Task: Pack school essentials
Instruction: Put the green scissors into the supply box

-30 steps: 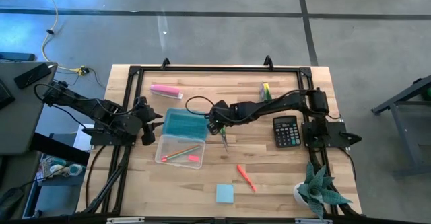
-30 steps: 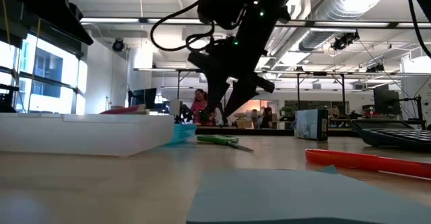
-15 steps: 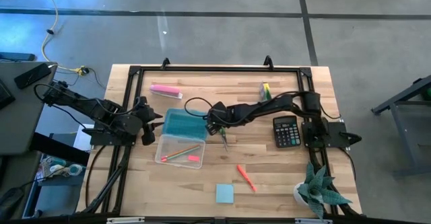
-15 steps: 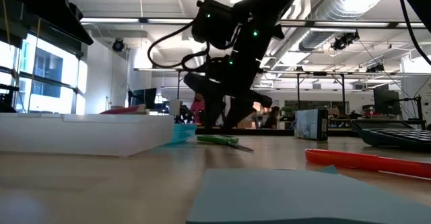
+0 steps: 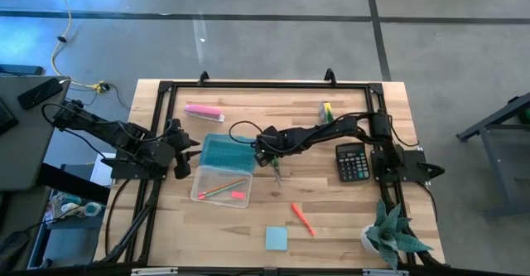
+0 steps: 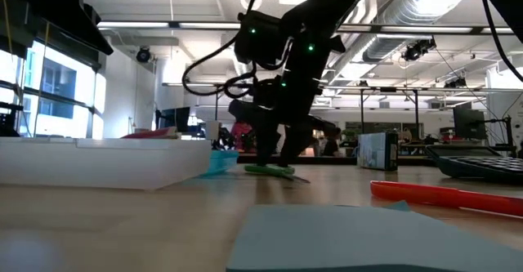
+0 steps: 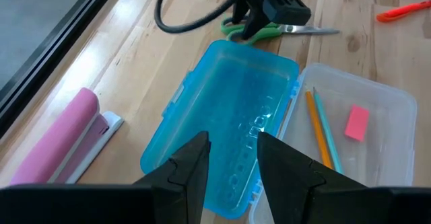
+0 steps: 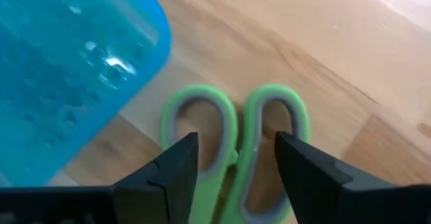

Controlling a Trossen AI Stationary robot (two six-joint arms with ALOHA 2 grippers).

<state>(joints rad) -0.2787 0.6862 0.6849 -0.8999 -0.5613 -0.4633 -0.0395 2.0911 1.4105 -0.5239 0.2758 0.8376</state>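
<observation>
Green-handled scissors lie flat on the wooden table, just right of an open pencil case. My right gripper is open and low over them, one finger over each of the two handle loops; in the low view it reaches down to the scissors. The case's blue lid lies open beside its clear tray, which holds a wooden pencil, a green pencil and a red eraser. My left gripper is open, waiting at the table's left by the lid.
An orange-red pen and a light-blue note pad lie toward the near edge. A green-yellow block and a pink object sit toward the far edge. A calculator and a spiky plant are at the right.
My right gripper has come down from above the scissors until its fingers stand low over the handles. The scissors and the case have stayed where they were.
</observation>
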